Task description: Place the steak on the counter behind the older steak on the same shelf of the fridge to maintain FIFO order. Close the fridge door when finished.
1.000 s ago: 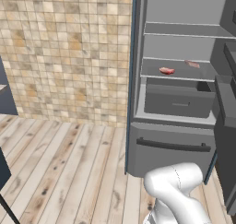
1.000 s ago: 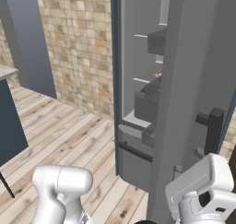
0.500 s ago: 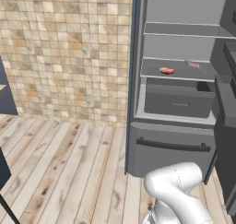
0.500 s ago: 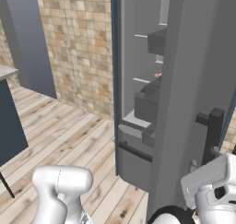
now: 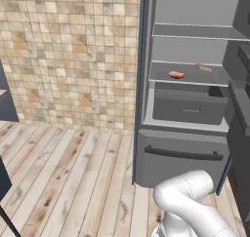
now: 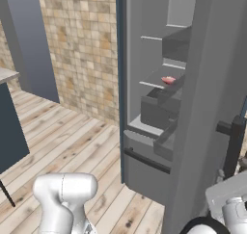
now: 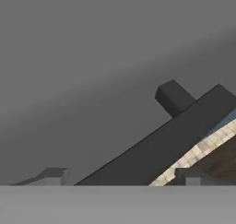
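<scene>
Already two steaks lie on the shelf (image 5: 188, 80): the older steak (image 5: 177, 75) at the front, the steak (image 5: 203, 68) behind it at about 2 o'clock. Only the fridge door (image 6: 212, 108) is left open. Its bar handle (image 7: 161, 142) is close before the hand; I cannot tell how wide the jaws stand. A grazing push there could slip off, so the door would stay open.

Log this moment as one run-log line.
fridge door: open | steak: behind older steak, same shelf | gripper: at door handle, grip unclear
</scene>
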Robot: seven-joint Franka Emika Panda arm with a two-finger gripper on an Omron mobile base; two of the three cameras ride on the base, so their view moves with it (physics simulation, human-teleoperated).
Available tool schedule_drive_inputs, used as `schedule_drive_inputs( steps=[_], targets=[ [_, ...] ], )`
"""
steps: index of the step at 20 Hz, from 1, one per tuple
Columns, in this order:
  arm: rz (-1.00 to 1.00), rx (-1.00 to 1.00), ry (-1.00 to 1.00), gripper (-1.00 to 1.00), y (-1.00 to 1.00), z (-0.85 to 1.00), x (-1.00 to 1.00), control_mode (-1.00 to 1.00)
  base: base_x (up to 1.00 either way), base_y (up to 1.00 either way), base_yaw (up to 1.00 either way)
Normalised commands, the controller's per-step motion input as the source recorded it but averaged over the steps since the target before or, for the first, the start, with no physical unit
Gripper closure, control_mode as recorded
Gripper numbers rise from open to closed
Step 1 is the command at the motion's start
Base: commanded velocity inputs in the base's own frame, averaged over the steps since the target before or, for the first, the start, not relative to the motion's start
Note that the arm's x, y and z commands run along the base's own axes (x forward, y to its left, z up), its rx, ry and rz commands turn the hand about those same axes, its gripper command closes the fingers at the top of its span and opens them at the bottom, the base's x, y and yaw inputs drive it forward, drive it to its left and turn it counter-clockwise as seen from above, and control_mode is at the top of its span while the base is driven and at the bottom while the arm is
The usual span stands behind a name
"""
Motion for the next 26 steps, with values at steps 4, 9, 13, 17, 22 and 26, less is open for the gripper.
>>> schedule_drive_inputs(
  steps=[4,9,13,17,22,26],
  targets=[
    [0.00,0.00,0.05,-1.00,-0.37,-0.39,0.39,-1.00,0.00,0.00,0.00],
    [0.00,-0.02,0.01,-1.00,0.11,-0.46,0.05,-1.00,0.00,0.00,0.00],
    [0.00,-0.15,0.04,-1.00,0.76,-0.21,0.00,-1.00,0.00,0.00,0.00],
    [0.00,-0.20,0.04,-1.00,0.99,0.00,0.01,-1.00,0.00,0.00,0.00],
    [0.00,-0.15,0.06,-1.00,0.92,0.00,0.19,-1.00,0.00,0.00,0.00],
    [0.00,-0.09,0.06,-1.00,0.87,0.10,0.42,-1.00,0.00,0.00,0.00]
  ],
)
